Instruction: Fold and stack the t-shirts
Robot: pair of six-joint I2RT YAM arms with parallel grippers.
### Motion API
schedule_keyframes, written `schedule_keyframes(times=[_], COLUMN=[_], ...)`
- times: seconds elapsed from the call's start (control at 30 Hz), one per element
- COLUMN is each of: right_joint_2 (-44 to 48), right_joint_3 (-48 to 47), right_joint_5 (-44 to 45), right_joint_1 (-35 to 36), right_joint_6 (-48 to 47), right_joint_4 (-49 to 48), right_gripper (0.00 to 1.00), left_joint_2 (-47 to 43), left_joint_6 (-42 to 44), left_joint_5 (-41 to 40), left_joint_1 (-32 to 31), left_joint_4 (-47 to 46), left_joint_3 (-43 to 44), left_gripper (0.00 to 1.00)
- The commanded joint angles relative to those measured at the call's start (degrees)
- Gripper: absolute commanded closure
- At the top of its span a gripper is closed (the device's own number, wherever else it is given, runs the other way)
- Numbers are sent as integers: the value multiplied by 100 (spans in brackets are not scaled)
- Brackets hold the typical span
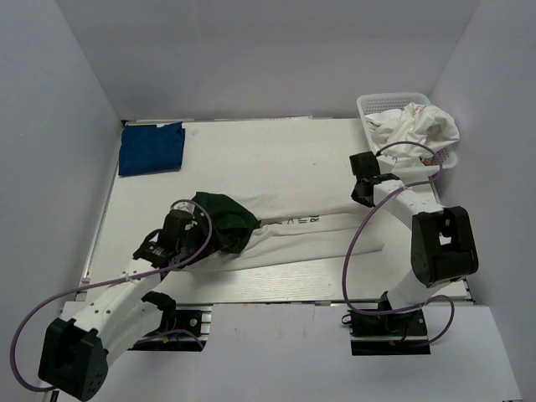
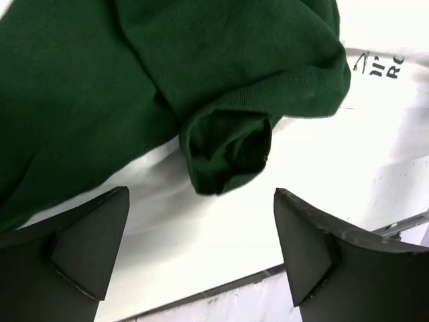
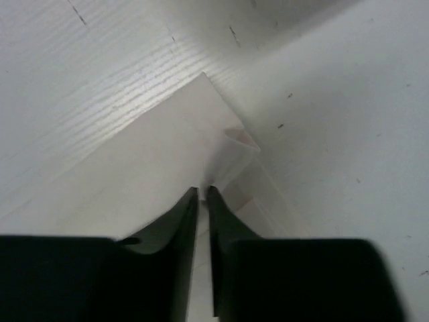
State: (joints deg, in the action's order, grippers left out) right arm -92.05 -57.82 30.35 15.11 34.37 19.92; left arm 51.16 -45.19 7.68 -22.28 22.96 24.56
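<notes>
The left hand [image 2: 201, 198] stood open above the green-sleeved t-shirt [image 1: 301, 239] lying on the bench [image 1: 251, 159]; the right hand [image 3: 203, 191] pinched its white edge, likely stretching the fold straight

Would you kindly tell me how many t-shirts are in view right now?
3: a folded dark blue one at the far left, a white-and-green one across the middle, and a crumpled white one in the far-right basket, which may hide more.
</notes>
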Motion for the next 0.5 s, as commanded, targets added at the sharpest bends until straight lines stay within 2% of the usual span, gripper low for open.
schedule_keyframes(times=[0.0,0.07,0.13,0.3,0.37,0.47], right_joint_2=[214,205,214,433,582,723], right_joint_3=[122,113,26,78,131,218], right_joint_5=[24,32,33,217,209,-19], right_joint_1=[18,9,18,27,27,27], right_joint_6=[254,281,325,386,421,316], right_joint_4=[82,169,274,389,390,249], right_gripper=[74,58,48,38,27,22], left_joint_2=[-448,-563,-563,409,771,1448], left_joint_6=[-17,-16,36,37,89,141], left_joint_5=[-109,-346,-617,-1075,-1129,-1304], left_joint_1=[-66,-66,-66,93,93,93], left_joint_4=[587,482,158,-194,-266,-266], left_joint_3=[172,243,382,795,962,1340], left_gripper=[0,0,0,0,0,0])
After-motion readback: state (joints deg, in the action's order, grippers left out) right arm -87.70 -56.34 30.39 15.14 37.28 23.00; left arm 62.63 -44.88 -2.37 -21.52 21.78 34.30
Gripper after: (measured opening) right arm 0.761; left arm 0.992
